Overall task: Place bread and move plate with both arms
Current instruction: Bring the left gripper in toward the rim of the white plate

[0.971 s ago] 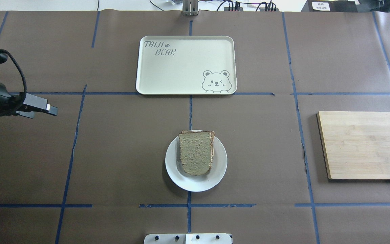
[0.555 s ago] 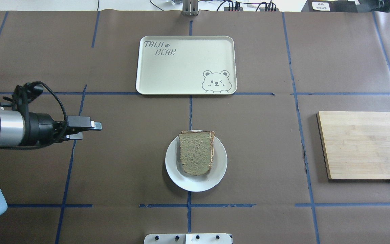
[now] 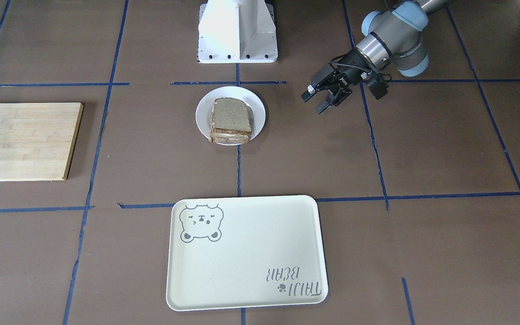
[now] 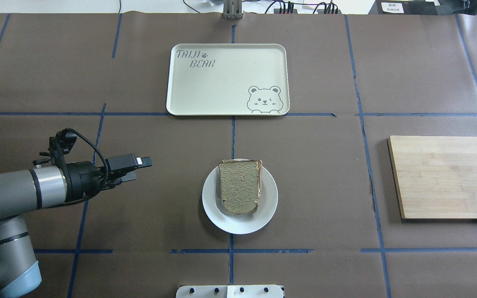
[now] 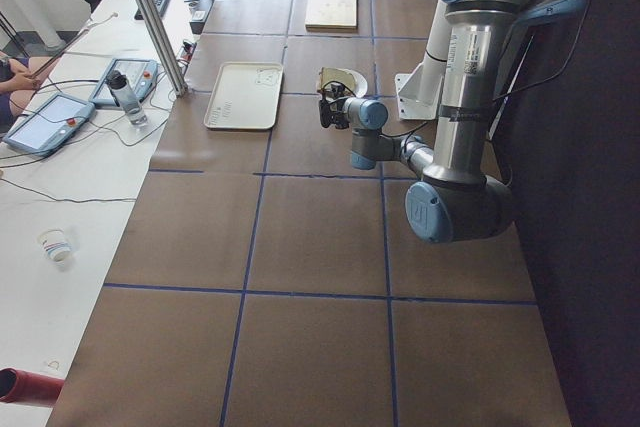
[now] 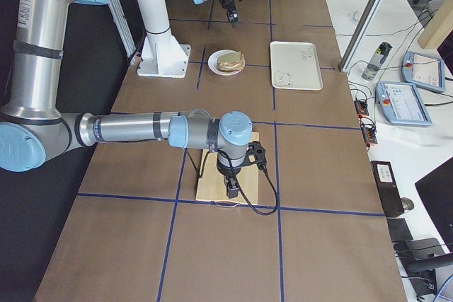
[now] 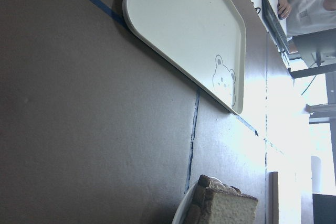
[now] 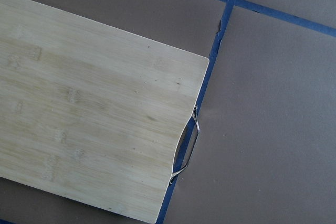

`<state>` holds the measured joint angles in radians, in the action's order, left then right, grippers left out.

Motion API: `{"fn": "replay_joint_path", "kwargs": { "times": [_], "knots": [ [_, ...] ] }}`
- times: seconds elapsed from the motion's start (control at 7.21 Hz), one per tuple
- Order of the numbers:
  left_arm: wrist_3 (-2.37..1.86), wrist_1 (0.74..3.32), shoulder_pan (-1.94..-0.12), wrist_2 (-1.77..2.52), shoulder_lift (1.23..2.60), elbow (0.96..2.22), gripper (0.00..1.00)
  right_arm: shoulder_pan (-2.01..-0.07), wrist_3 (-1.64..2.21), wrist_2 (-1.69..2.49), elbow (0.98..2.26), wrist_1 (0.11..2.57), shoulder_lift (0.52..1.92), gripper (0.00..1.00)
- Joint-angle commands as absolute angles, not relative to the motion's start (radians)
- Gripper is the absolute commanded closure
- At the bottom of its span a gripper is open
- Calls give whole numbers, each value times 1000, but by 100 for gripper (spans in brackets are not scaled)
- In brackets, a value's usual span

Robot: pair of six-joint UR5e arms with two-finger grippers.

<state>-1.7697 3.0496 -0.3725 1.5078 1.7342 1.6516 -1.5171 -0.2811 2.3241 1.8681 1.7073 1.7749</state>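
The plate sits on the table's centre line, and the rest reads outward from it. On it lies the bread, flat, with its rounded top toward the robot and its square end reaching just past the plate's far rim. The front-facing view shows it resting on a second slice with a pale layer between them. The placing step therefore looks done, and the stack is built where it can travel with the plate.

Nearest the plate, on its robot-left side and apart from it, hangs the left gripper. It is slanted downward and aimed at the plate, its two fingers spread with nothing between them. I judge that this slanting aim suits taking the rim from the side, since the bread blocks a grasp from above. The left wrist camera already has the plate's edge and a corner of the bread at the bottom of its view.

Beyond the plate, on the side away from the robot, lies the tray, its bear drawing uncovered. It is probably where the plate should go.

Farthest out, well off to the plate's robot-right, is the cutting board. The right gripper hangs over it, and I cannot tell whether its fingers are parted. A two-armed carry would need that gripper brought across.
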Motion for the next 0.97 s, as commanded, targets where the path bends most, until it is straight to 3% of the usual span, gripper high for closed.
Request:
{"fn": "replay_joint_path", "kwargs": {
  "times": [0.0, 0.55, 0.83],
  "knots": [
    [-1784, 3082, -325, 1470, 1824, 1550, 0, -1517, -281, 2324, 1868, 1707, 1775, 0],
    [-1782, 2952, -307, 1517, 1920, 1522, 2, -1517, -282, 2324, 1867, 1707, 1776, 0],
    [-1784, 2933, -299, 1532, 1937, 1517, 10, -1517, -281, 2324, 1865, 1707, 1778, 0]
  ]
}}
